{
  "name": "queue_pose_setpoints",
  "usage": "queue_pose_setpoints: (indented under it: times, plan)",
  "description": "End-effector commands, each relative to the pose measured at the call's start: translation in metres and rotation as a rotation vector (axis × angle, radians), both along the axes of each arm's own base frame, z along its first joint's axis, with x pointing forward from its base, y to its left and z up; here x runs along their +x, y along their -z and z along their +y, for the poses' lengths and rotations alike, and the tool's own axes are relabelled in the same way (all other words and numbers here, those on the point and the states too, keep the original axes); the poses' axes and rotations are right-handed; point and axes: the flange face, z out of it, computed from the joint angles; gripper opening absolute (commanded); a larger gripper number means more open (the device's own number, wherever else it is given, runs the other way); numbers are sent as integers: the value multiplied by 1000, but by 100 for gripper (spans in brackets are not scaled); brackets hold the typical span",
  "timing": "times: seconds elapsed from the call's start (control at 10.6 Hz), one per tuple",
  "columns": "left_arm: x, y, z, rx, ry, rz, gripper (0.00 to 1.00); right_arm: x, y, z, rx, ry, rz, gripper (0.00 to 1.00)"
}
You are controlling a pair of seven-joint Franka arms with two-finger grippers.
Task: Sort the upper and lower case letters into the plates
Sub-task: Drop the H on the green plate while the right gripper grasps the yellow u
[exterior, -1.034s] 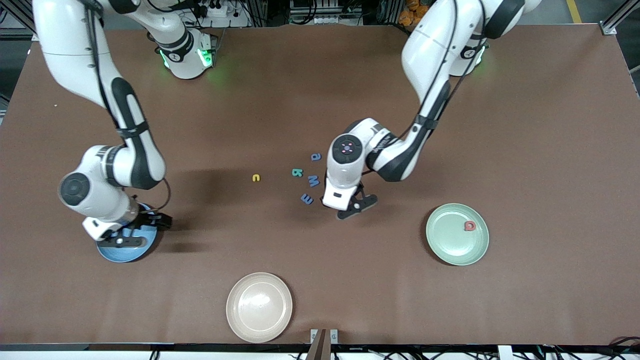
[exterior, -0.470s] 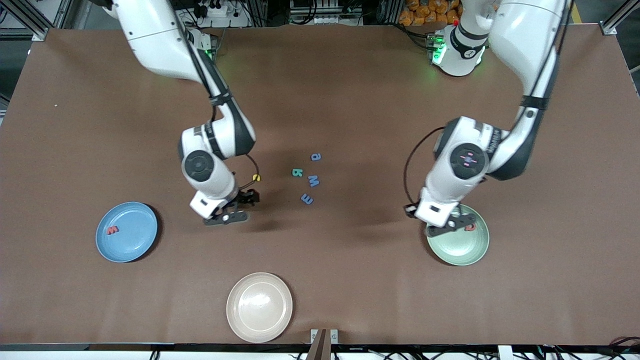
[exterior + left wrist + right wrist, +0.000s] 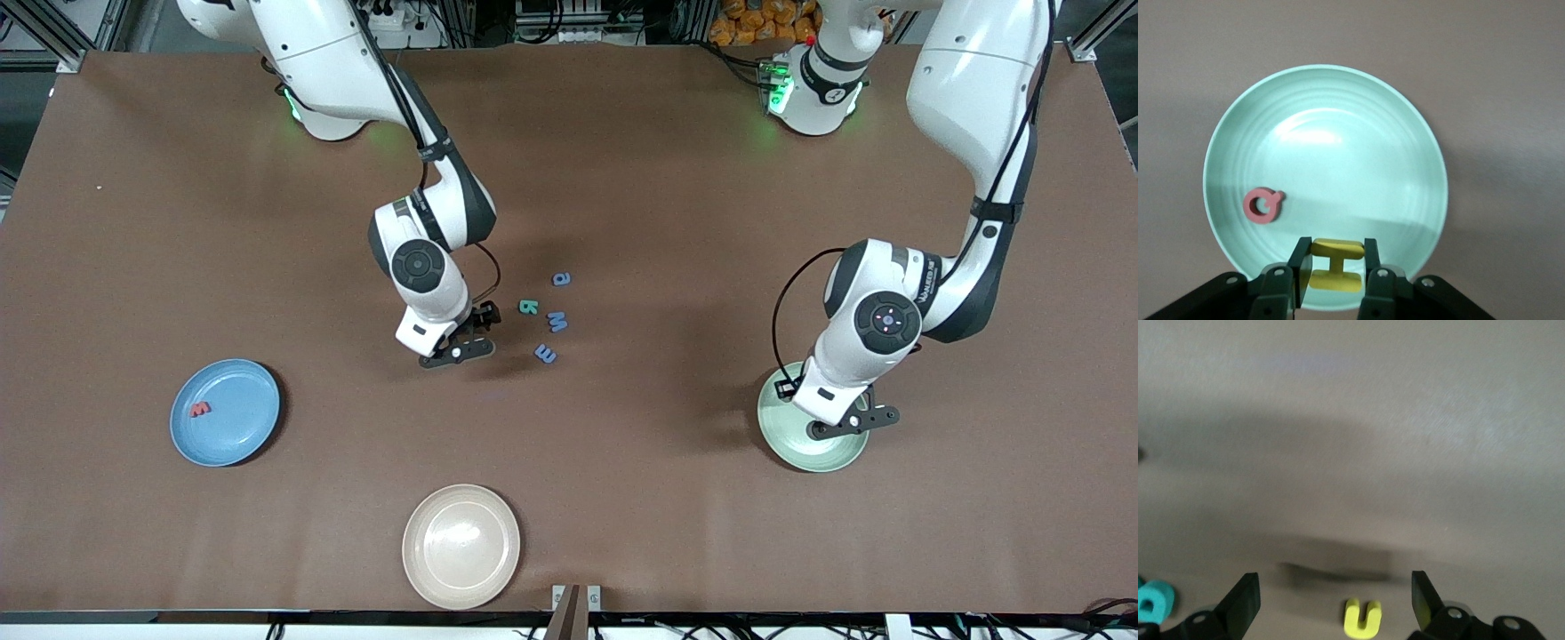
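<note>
My left gripper hangs over the pale mint green plate, shut on a yellow letter shaped like an I. A red letter lies in that plate. My right gripper is low over the table, open, its jaws wide on either side of a small yellow u-shaped letter. Just beside it, toward the left arm's end, lie a teal letter and three blue letters. The blue plate holds a red letter.
A beige plate sits near the table's front edge, nearer to the camera than the letters. The teal letter lies close to one right finger.
The right arm left the blue plate, where a red letter now lies, and came over the yellow u. The left arm carried its yellow letter from the letter cluster to over the mint plate.
</note>
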Motion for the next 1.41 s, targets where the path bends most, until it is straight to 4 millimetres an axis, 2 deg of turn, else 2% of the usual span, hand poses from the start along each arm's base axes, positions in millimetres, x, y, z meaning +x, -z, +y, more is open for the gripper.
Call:
queue_pose_setpoints:
  times: [0.0,0.09,0.19,0.38,0.56,0.75,0.94,1.03,1.13,1.22,1.32]
  plan:
    - [10,7,7,17,17,-11,65,-17,-2,-14,26,19,-19,100]
    - [11,5,7,15,17,-16,94,-21,-3,-20,26,27,-17,100]
    - [11,3,7,16,18,-20,100,-26,-1,-28,24,34,-9,100]
    - [11,-3,2,14,9,-29,100,-29,1,-36,21,48,-1,100]
    - [5,-17,-27,-3,40,-45,100,-31,5,-39,33,79,14,100]
    - [-15,-18,-89,-13,46,-52,100,-32,6,-38,53,112,23,100]
    - [-44,-26,-158,-24,59,-72,100,-32,8,-39,51,115,26,99]
    - [-58,-26,-185,-29,59,-75,100,-31,9,-39,51,115,25,72]
    - [-74,-26,-212,-36,47,-79,100,-31,10,-39,51,114,23,27]
    - [-91,-26,-240,-43,33,-84,100,-29,10,-39,54,116,14,0]
    - [-104,-22,-258,-48,-9,-83,100,-29,9,-39,55,116,10,0]
